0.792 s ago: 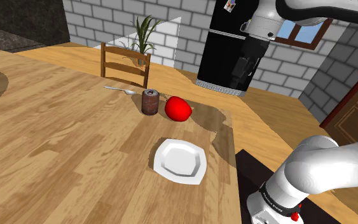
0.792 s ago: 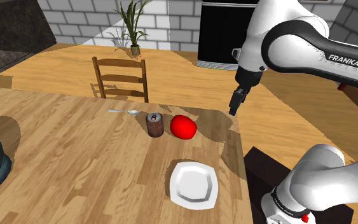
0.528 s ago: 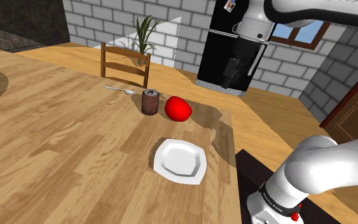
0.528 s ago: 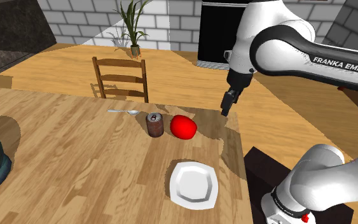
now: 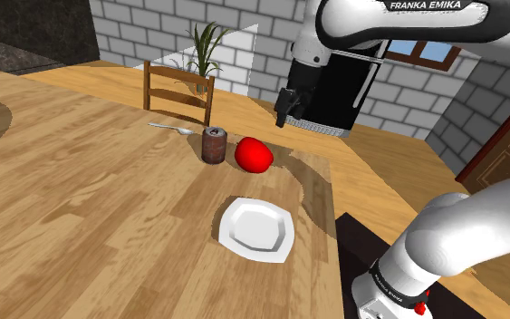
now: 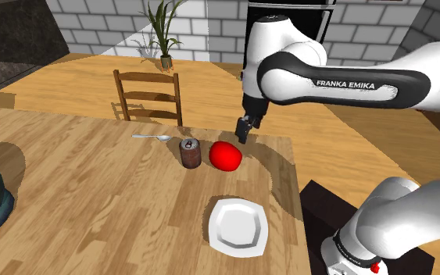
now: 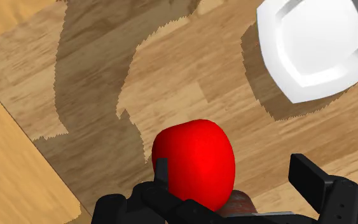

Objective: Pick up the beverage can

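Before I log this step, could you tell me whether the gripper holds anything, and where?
Nothing is held: the gripper hangs open in the air, apart from the can.

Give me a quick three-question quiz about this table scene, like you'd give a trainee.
1. True or false: the black two-finger gripper holds the brown cylindrical can.
2. Which of these sits beside the can? A) glass bottle B) red round fruit C) book
3. What colour is the octagonal plate?
Key: 1 false, it hovers open, apart from the can; 2 B; 3 white.
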Available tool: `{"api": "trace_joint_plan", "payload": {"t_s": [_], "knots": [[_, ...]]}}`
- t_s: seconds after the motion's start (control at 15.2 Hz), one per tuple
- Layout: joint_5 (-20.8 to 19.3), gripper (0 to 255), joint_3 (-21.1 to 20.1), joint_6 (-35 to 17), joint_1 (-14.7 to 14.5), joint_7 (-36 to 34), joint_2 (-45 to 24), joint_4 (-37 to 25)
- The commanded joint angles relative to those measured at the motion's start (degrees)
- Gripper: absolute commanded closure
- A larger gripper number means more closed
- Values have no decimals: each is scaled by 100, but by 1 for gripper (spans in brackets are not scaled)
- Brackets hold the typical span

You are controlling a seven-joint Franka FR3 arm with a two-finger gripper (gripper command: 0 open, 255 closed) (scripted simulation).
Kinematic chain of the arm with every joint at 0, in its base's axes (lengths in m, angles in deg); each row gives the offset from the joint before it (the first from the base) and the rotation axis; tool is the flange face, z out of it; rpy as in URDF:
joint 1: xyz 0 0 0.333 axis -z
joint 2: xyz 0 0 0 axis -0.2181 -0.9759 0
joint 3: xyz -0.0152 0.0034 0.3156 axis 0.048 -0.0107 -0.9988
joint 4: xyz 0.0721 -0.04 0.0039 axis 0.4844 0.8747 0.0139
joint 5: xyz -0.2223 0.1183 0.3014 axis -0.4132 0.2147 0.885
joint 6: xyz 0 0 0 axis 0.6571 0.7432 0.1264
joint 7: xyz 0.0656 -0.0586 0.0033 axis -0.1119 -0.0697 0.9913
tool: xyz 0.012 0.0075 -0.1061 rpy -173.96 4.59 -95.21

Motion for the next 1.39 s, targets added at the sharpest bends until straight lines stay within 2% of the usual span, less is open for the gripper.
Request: {"api": "trace_joint_plan", "payload": {"t_s": [0.0, 0.33, 0.66, 1.19, 1.25, 1.32], "knots": [[-72, 0, -156, -261, 7, -186, -403, -178], [-402, 0, -478, -686, 25, -664, -1467, -853], [-904, 0, -709, -911, -35, -1187, -2599, -1735], [-1825, 0, -761, -783, -451, -1899, -4547, -3690], [-1889, 0, -746, -746, -502, -1936, -4708, -3880], [-1895, 0, -738, -818, -503, -1947, -4717, -3817]]}}
